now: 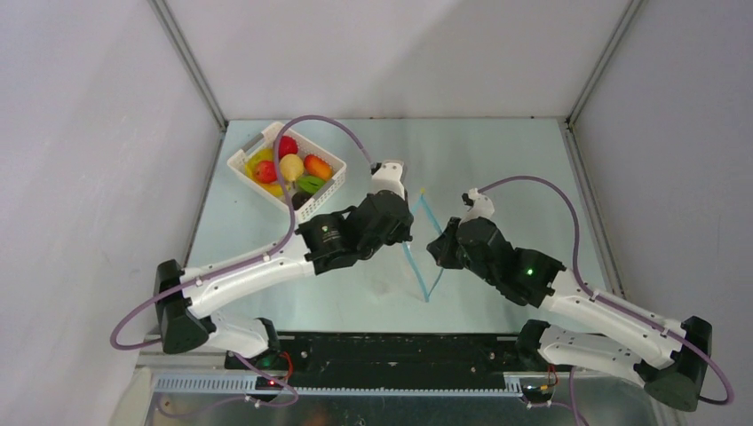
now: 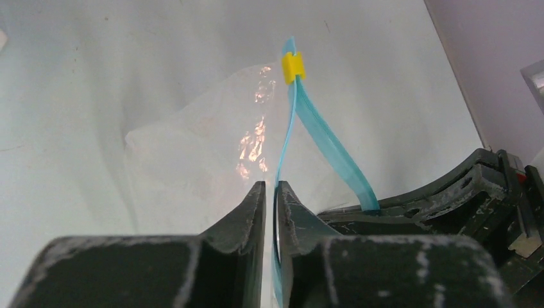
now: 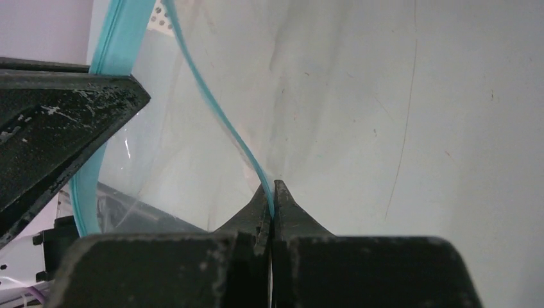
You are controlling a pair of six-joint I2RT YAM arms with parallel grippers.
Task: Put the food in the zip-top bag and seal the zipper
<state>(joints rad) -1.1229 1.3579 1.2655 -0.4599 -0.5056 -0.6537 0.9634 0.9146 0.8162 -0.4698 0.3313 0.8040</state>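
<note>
The clear zip-top bag (image 2: 192, 154) is held up between my two grippers in the middle of the table. Its light blue zipper (image 1: 416, 273) is split into two strips, so the mouth is pulled apart. My left gripper (image 2: 270, 187) is slightly open around one strip of the zipper (image 2: 285, 144). A yellow slider (image 2: 292, 66) sits at the far end. My right gripper (image 3: 272, 187) is shut on the other strip (image 3: 212, 106). In the top view the left gripper (image 1: 408, 235) and the right gripper (image 1: 433, 250) face each other closely. The food (image 1: 291, 167) lies in a basket.
The white slotted basket (image 1: 327, 193) stands at the table's back left, behind my left arm. The right gripper's dark body (image 2: 449, 199) shows at the right of the left wrist view. The left gripper's body (image 3: 58, 122) fills the left of the right wrist view.
</note>
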